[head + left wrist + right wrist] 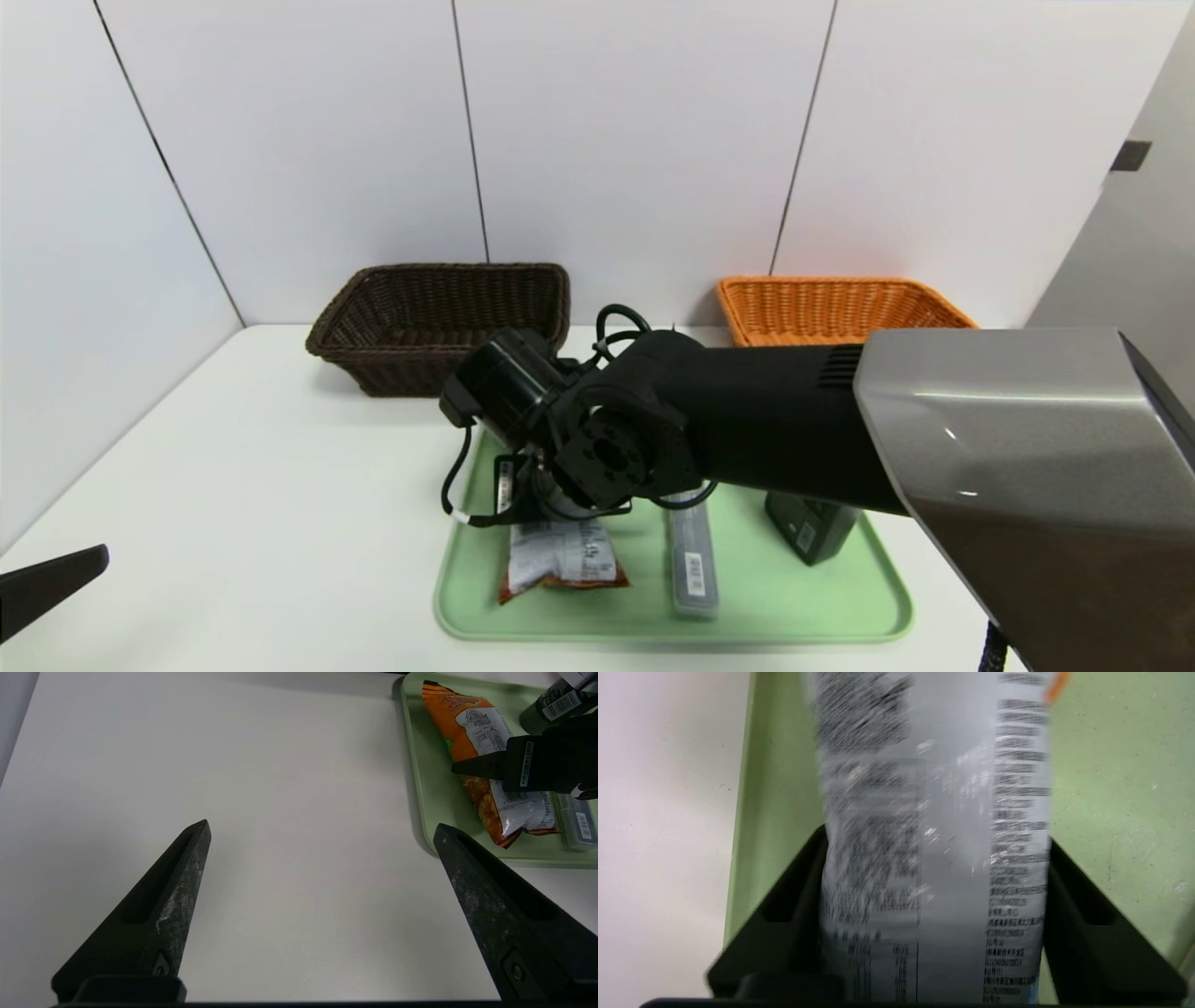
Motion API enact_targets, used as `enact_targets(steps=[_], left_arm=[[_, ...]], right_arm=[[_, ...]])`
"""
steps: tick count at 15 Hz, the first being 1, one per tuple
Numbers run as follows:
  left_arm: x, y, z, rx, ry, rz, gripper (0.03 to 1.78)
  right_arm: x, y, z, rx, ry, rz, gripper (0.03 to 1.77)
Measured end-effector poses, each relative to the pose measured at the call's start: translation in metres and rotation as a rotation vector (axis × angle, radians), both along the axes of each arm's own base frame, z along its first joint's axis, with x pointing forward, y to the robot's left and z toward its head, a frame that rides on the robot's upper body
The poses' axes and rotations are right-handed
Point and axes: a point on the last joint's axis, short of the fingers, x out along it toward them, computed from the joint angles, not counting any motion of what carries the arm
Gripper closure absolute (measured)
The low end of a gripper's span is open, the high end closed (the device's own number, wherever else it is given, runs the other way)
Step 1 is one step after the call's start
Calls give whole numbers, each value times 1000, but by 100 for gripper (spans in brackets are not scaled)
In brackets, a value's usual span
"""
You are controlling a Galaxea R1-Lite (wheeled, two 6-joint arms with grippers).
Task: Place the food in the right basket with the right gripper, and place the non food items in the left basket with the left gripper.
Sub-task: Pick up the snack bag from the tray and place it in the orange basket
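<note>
The green tray [868,597] sits near the front edge of the white table [233,485], and there is wide bare tabletop to its left, running out toward the left gripper [322,830]. That gripper hangs over the bare table just beside the tray's left rim, fingers [173,896] spread wide, nothing between them. Behind the tray, against the white wall panels, stand the two baskets: the dark brown left basket [439,322] and the orange-tan right basket [831,308], well apart from each other, with a gap of table between them.

The right arm reaches across the tray from the right, its bulky wrist covering the tray's far half in the head view. The right gripper [934,914] is down on the snack packet [560,560], which lies lengthwise along the tray's left side, close to the left rim. In the right wrist view both fingers [784,933] are at the packet's long edges, one on each side, with the white printed panel filling the space between them: the jaws are closing on the packet. The packet's near end rests on the tray floor.

Just right of the packet lies the slim grey case [693,565], barcode up. Farther right stands the black box, partly under the arm.
</note>
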Motion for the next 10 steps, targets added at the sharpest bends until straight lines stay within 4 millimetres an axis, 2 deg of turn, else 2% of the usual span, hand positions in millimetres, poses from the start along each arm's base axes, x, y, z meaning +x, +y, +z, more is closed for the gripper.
enact_targets(steps=[4,5,7,10], left_arm=[[-1,0,-2,-1,2,-1,12],[-2,0,-3,-1,3,-1,12],[-5,0,-4,-1,16,-1,12],[-7,0,-6,-1,22,-1,12]], right_arm=[[-2,-2,3,0,7,2,106],[-5,-3,8,2,9,6,134],[-13,-9,21,6,24,14,135],[-32,-20,55,73,59,71,135]])
